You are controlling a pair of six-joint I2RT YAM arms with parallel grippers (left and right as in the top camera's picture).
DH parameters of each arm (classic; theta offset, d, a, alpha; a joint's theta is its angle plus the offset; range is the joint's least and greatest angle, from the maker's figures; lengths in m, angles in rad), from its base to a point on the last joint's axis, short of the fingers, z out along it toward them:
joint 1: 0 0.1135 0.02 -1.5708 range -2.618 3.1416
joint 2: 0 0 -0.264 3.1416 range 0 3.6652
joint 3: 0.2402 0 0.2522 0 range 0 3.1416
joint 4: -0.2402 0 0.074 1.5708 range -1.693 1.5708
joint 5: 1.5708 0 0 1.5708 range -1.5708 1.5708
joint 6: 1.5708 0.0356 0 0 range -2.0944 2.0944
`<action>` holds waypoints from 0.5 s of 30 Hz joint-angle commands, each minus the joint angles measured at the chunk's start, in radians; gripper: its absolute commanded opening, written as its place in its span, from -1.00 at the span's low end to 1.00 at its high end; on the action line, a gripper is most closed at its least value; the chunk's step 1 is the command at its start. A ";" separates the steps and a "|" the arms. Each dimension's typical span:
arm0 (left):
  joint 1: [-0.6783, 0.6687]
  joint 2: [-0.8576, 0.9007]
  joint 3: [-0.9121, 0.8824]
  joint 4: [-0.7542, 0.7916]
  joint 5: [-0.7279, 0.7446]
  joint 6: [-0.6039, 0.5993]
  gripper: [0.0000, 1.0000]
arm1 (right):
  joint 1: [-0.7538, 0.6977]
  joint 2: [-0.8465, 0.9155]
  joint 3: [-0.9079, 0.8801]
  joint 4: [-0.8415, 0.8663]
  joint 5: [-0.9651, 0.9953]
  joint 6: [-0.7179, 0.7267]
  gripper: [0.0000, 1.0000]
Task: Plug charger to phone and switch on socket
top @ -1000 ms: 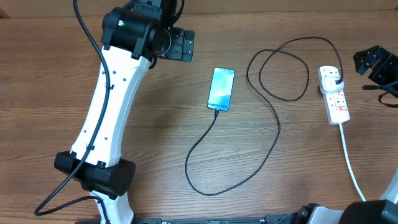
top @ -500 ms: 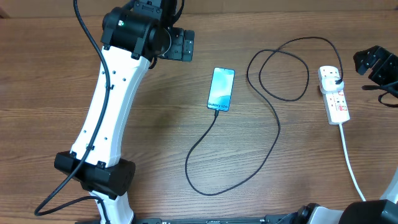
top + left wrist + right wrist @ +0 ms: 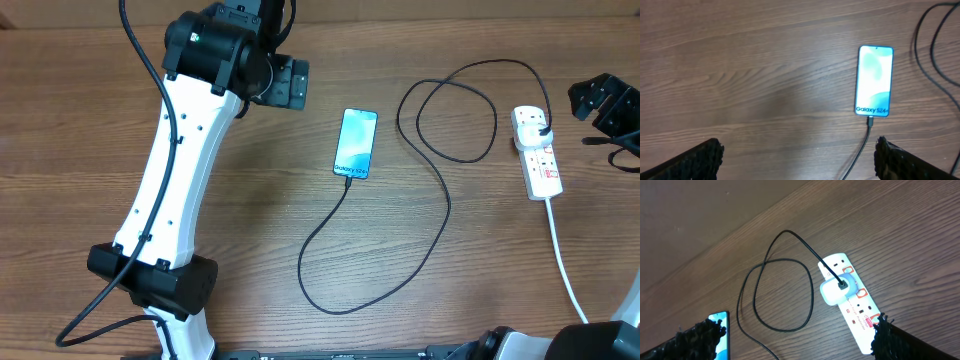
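Note:
The phone (image 3: 356,142) lies face up mid-table with its light blue screen lit, and it shows again in the left wrist view (image 3: 874,81). The charger (image 3: 437,228), a thin black cable, has its tip in the phone's lower end (image 3: 870,120). It loops across the wood to a plug (image 3: 834,291) seated in the socket (image 3: 540,158), a white power strip at the right. My left gripper (image 3: 797,162) hangs open left of the phone, holding nothing. My right gripper (image 3: 795,340) is open above the table near the socket (image 3: 855,307), also holding nothing.
A thick white cord (image 3: 565,265) runs from the socket toward the table's front right edge. The left arm's white links (image 3: 170,170) stretch over the left side of the table. The cable's big loop (image 3: 455,110) lies between phone and socket.
The left gripper has shifted slightly in the overhead view. The phone, the cable, the socket and the right arm stay as they were.

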 commanded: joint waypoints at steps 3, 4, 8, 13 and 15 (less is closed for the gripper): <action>0.000 -0.039 -0.003 0.019 -0.036 0.023 1.00 | 0.000 0.001 0.018 0.005 0.010 0.000 1.00; 0.001 -0.051 -0.003 0.030 -0.038 0.023 0.99 | 0.000 0.001 0.018 0.005 0.010 0.000 1.00; 0.001 -0.108 -0.022 0.084 -0.043 0.023 1.00 | 0.000 0.001 0.018 0.005 0.010 0.000 1.00; 0.001 -0.252 -0.214 0.198 -0.074 0.023 0.99 | 0.000 0.001 0.018 0.005 0.010 0.000 1.00; 0.001 -0.322 -0.334 0.265 -0.087 0.023 1.00 | 0.000 0.001 0.018 0.005 0.010 0.000 1.00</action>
